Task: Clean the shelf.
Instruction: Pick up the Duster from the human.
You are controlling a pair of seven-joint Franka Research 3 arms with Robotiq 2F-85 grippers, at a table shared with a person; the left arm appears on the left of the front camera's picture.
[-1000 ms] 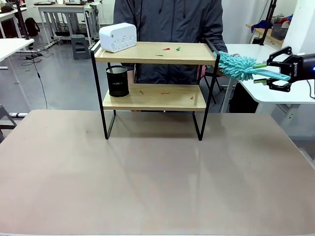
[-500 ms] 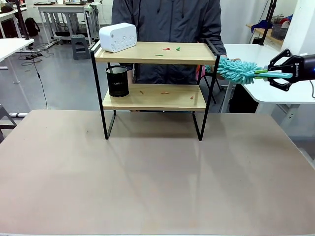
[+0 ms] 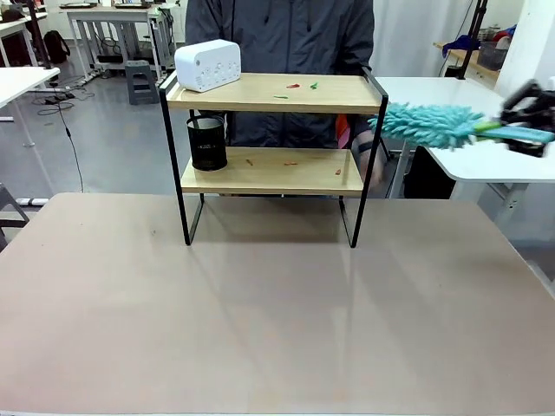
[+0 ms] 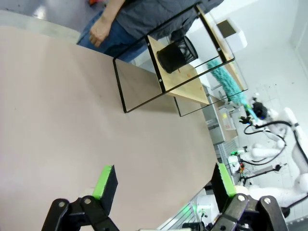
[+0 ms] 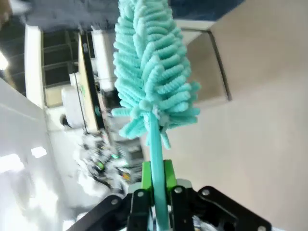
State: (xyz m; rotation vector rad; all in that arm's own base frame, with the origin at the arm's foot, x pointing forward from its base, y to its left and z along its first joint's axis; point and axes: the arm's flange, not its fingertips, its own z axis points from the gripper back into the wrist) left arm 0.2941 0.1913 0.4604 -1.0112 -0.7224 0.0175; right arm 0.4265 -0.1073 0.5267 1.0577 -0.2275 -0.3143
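Sitting at the far edge of the table, the shelf ran left-right. Right gripper pinched the duster, head aimed at its right end; front view blurred that grip. Left gripper had its fingers apart.

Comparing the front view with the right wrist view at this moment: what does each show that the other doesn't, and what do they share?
Front view: the shelf, both boards dotted with small red and green scraps, a white box on top, a black mesh cup below, and a person behind. Right wrist view: the right hand, its green pads closed on a thin handle. Both: the teal duster and the tan table.
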